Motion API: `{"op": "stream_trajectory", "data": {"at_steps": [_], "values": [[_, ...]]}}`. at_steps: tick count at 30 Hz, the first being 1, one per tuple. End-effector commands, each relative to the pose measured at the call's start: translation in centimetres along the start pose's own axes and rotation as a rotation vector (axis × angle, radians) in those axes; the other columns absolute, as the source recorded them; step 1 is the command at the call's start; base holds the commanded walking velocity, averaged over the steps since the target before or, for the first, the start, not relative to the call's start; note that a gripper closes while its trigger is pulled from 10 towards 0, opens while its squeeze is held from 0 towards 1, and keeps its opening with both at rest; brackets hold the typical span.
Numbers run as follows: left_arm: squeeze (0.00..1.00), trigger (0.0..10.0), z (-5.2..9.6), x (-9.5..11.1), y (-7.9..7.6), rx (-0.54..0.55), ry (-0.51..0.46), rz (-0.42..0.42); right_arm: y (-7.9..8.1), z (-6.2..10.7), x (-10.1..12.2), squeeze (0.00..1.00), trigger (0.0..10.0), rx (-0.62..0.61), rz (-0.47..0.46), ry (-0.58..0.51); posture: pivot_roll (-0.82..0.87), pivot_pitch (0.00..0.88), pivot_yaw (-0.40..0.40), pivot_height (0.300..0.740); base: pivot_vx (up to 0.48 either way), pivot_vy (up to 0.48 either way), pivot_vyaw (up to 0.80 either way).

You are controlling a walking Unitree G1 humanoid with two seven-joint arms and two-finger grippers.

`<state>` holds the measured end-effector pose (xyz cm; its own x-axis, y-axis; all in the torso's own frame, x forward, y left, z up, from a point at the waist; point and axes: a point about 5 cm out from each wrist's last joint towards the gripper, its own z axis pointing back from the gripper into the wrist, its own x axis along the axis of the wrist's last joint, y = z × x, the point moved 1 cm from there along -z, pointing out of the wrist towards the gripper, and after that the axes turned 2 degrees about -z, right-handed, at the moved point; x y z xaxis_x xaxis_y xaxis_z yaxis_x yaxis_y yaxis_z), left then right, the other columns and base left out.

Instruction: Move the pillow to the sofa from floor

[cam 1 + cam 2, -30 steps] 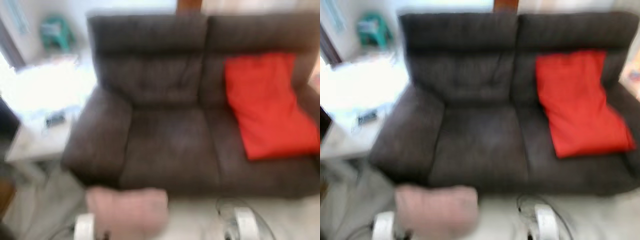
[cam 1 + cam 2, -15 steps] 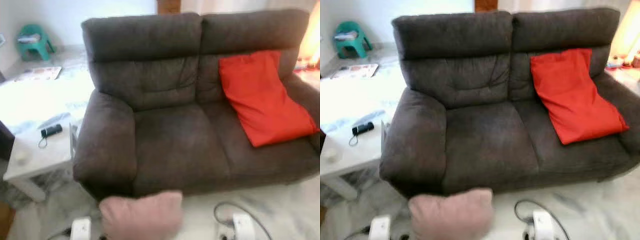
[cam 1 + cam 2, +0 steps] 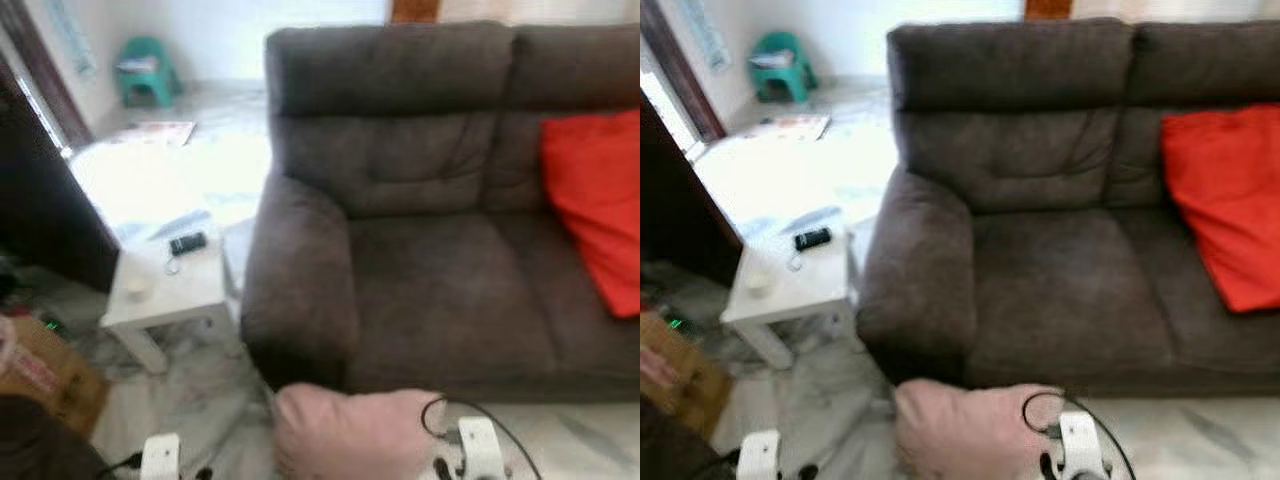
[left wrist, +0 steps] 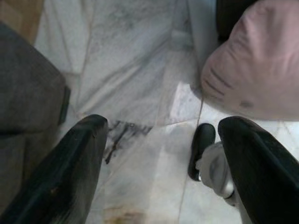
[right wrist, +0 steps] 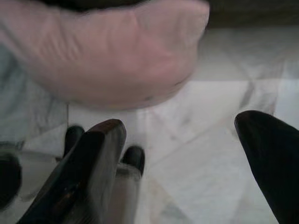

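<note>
A pale pink pillow [image 3: 350, 435] lies on the marble floor against the front of the dark brown sofa [image 3: 440, 260], below its left seat. My two white arms hang low on either side of it, the left arm [image 3: 160, 455] well apart from it and the right arm [image 3: 478, 445] close beside it. In the left wrist view my left gripper [image 4: 159, 154] is open over bare floor, with the pillow [image 4: 257, 65] off to one side. My right gripper [image 5: 187, 154] is also open and holds nothing, with the pillow [image 5: 107, 51] just beyond its fingers.
A red cushion [image 3: 598, 200] leans on the sofa's right seat. A small white side table [image 3: 165, 285] with a black device [image 3: 187, 243] stands left of the sofa arm. A cardboard box [image 3: 40, 370] and dark furniture [image 3: 40, 200] are at the left. A black cable [image 3: 470, 410] loops by my right arm.
The camera has swung to the left, so the sofa and red cushion sit further right in view. The pillow now shows nearer my right arm. Both grippers hold nothing.
</note>
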<state>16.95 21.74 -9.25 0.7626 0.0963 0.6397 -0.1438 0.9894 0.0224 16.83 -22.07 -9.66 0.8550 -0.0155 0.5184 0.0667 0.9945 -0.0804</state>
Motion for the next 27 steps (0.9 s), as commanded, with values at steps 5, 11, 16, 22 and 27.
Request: {"op": "stream_trajectory", "data": {"at_steps": [5,11,16,22,27], "values": [[0.0,10.0,-0.11,0.46,-0.04,-0.009,-0.014,-0.017,-0.1,-0.05,0.47,0.0,10.0,-0.005,-0.001,-0.015,0.06,0.005,0.016,0.74,0.0,0.0,0.0],[0.0,10.0,-0.14,0.56,-0.24,-0.013,-0.019,-0.021,-0.14,-0.04,0.53,0.0,10.0,-0.006,0.003,-0.02,0.06,0.005,0.013,0.74,0.0,0.0,0.0],[0.0,10.0,-0.18,0.79,-0.4,-0.013,-0.033,-0.06,-0.1,-0.05,0.76,0.0,10.0,0.006,0.041,-0.033,0.06,0.005,0.01,0.74,0.0,0.0,0.0],[0.0,10.0,-0.2,0.82,-0.38,-0.003,-0.03,-0.073,-0.04,-0.05,0.82,0.0,10.0,0.012,0.032,-0.038,0.06,0.006,0.009,0.74,0.0,-0.47,0.75],[0.0,10.0,-0.21,0.68,-0.53,-0.012,-0.02,-0.067,-0.04,-0.04,0.84,0.0,10.0,0.012,0.031,-0.042,0.07,0.005,0.009,0.74,0.0,-0.127,0.0]]}}
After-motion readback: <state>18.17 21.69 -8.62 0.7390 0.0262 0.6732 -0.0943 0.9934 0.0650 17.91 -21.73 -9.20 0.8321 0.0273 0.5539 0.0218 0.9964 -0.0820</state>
